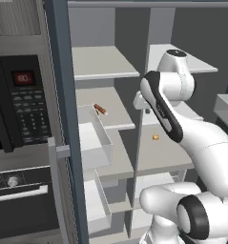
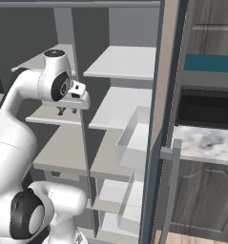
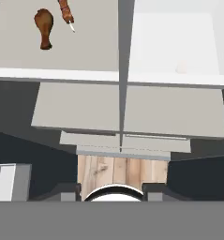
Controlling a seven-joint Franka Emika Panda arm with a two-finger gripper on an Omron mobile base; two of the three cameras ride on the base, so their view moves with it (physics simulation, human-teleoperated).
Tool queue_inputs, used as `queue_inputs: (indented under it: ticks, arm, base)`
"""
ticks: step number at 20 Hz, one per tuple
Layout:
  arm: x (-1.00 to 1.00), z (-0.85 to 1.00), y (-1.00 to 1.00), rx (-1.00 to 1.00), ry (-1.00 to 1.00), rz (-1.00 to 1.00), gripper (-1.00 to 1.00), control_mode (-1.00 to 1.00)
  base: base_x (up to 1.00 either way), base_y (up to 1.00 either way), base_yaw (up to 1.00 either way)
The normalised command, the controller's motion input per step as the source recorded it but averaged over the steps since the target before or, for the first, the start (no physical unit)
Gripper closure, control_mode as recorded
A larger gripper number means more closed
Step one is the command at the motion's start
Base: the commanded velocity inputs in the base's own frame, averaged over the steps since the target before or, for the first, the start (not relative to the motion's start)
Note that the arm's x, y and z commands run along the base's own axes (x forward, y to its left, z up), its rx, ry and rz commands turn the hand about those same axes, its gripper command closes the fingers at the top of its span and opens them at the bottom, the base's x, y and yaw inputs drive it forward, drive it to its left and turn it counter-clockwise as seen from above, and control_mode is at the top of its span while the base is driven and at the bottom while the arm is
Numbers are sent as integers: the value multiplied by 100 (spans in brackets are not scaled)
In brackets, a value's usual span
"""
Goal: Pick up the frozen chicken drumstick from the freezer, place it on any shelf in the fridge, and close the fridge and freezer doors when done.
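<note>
Club-shaped reddish-brown frozen chicken drumstick [image 3: 44, 28] on flat grey board; fingers' spread unclear

The frozen chicken drumstick [image 3: 44, 28] lies on a grey freezer shelf [image 3: 85, 51], near a slim brown stick [image 3: 66, 14]. Lower shelves and wooden floor [image 3: 123, 171] appear below.

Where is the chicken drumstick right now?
In the hand view the drumstick lies on a grey freezer shelf at the upper left, beside a slim orange-brown stick, apart from the gripper.
</note>
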Motion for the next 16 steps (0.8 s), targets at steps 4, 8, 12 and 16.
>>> queue_inputs:
  ticks: [4,8,12,16]
  arm:
    - [-18,0,0,0,0,0,-100,-100]
    - [-54,0,6,0,-2,4,-100,-100]
    - [-32,0,44,0,-22,7,-100,-100]
    - [-3,-1,74,0,-28,1,-100,-100]
  base:
    - [0,0,0]
    - [0,0,0]
    - [0,0,0]
    - [0,0,0]
